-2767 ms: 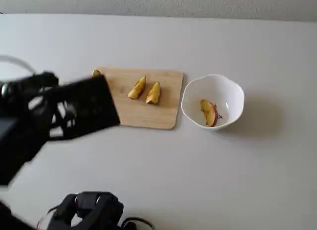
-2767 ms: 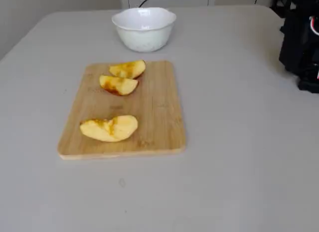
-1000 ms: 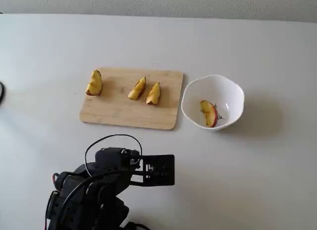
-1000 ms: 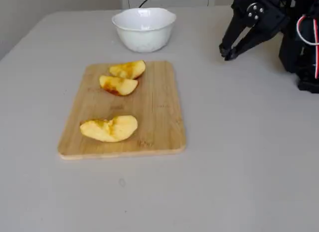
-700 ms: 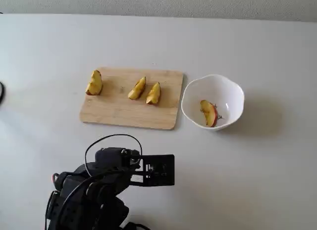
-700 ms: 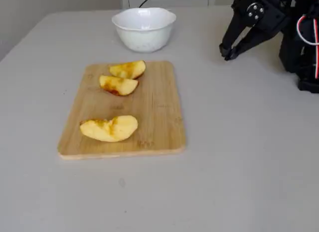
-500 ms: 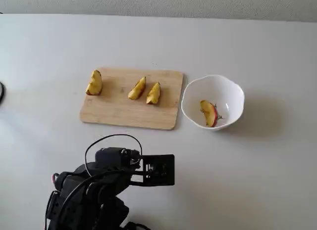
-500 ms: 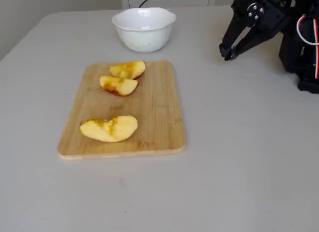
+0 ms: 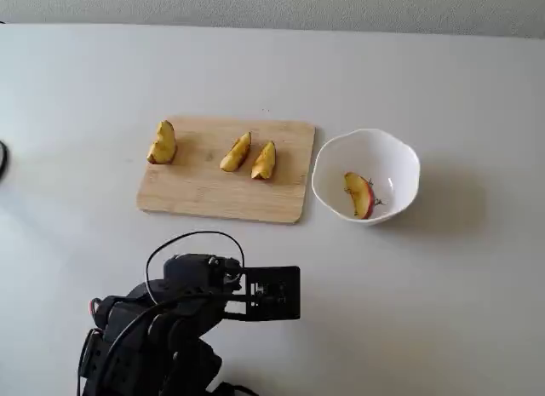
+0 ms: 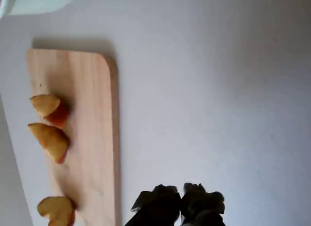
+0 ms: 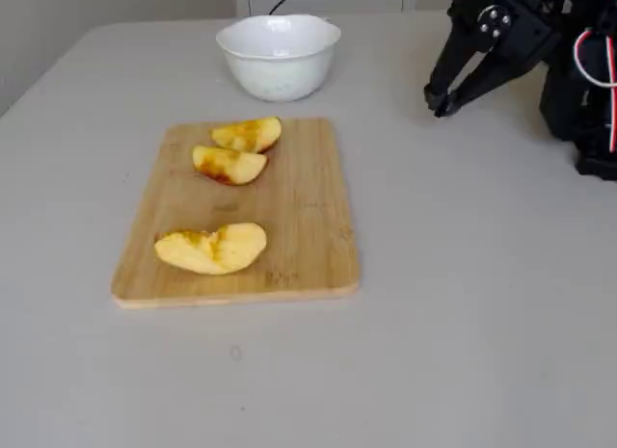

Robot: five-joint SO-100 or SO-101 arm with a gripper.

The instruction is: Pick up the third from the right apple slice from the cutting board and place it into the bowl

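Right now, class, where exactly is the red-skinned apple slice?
In the fixed view from above, the red-skinned apple slice lies inside the white bowl, just right of the cutting board.

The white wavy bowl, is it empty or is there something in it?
Not empty. The small white glossy wavy-rimmed bowl holds one pale apple slice with red skin, seen in a fixed view from above.

Plain light grey table (image 9: 460, 311). Wooden cutting board (image 9: 204, 196) sits right on it, white bowl (image 9: 404, 162) just beside it. Robot base (image 9: 149, 349) near the edge
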